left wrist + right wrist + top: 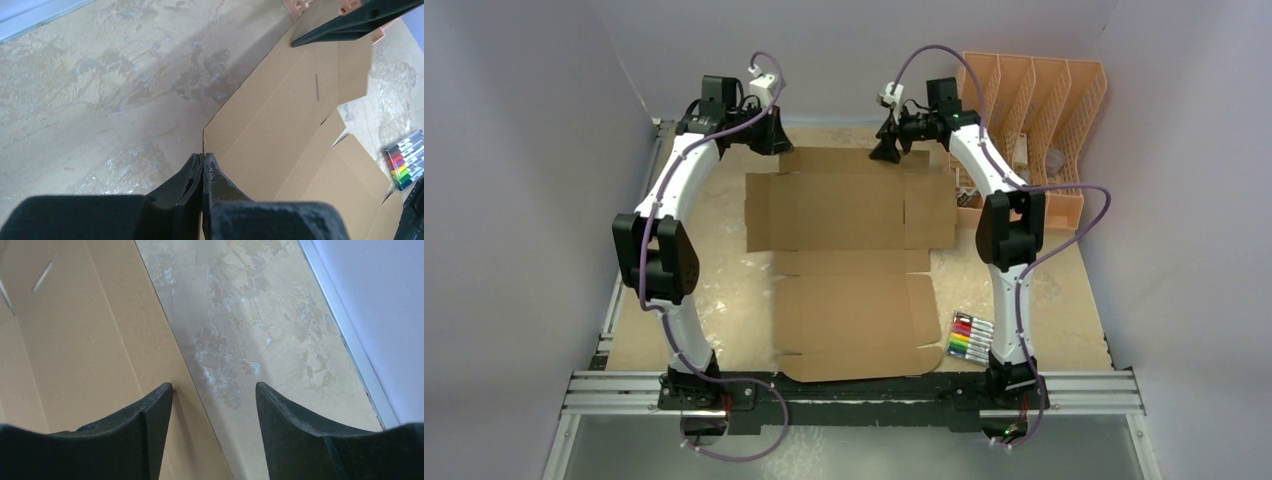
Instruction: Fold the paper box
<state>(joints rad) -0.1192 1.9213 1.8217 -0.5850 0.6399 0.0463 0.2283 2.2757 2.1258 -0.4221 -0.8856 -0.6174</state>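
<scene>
The left pincer (202,161) is sitting pressed shut at the sheet's 11 o'clock corner; whether it is actually pinching card, I cannot tell. The right pincer (215,390) is hanging wide, straddling the far edge towards 1 o'clock. The paper box (844,215) is lying unfolded mid-tabletop (1074,290). It is likely going to handle light, stiff between creases and smooth-faced, so gripping the far flap's edge is looking best.

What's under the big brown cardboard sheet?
The paper box lies on the tan table, which shows beside it. Whatever is beneath the cardboard is covered and cannot be seen.
</scene>
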